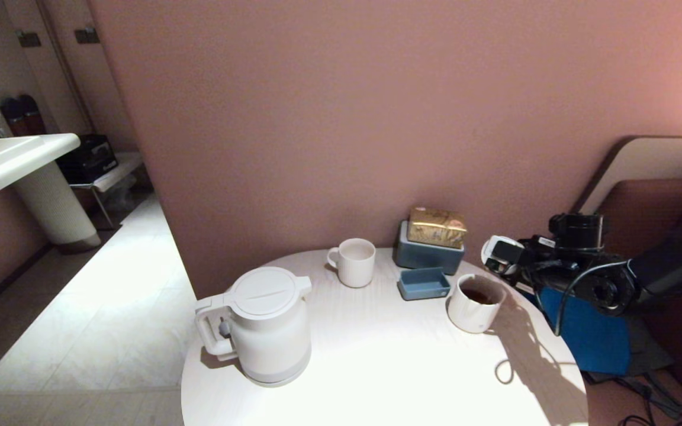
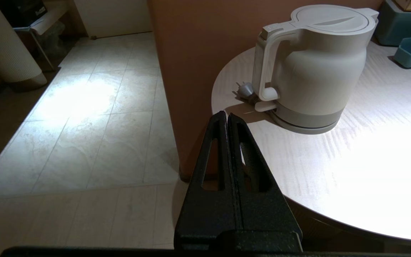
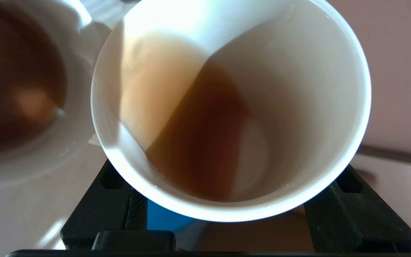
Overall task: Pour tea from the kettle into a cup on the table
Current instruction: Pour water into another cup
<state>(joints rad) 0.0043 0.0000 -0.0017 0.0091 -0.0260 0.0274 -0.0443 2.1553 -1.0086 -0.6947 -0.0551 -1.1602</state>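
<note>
The white kettle [image 1: 267, 325] [image 2: 316, 64] stands upright, lid shut, at the front left of the round white table [image 1: 388, 367], handle toward the table's edge. My right gripper [image 1: 504, 255] [image 3: 227, 203] grips the small white cup [image 1: 496, 247] [image 3: 234, 32], holding it tilted above the table's right edge. Reddish-brown tea [image 3: 198, 135] lies against the cup's lower wall. My left gripper [image 2: 227, 116] hangs shut and empty just off the table's edge, short of the kettle's handle.
A wider white cup [image 1: 476, 303] [image 3: 20, 89] holding tea stands right beside the tilted cup. A white mug [image 1: 356, 262], a blue tray [image 1: 424, 283] and a blue box [image 1: 427, 255] with a gold packet [image 1: 437, 226] line the back by the pink wall.
</note>
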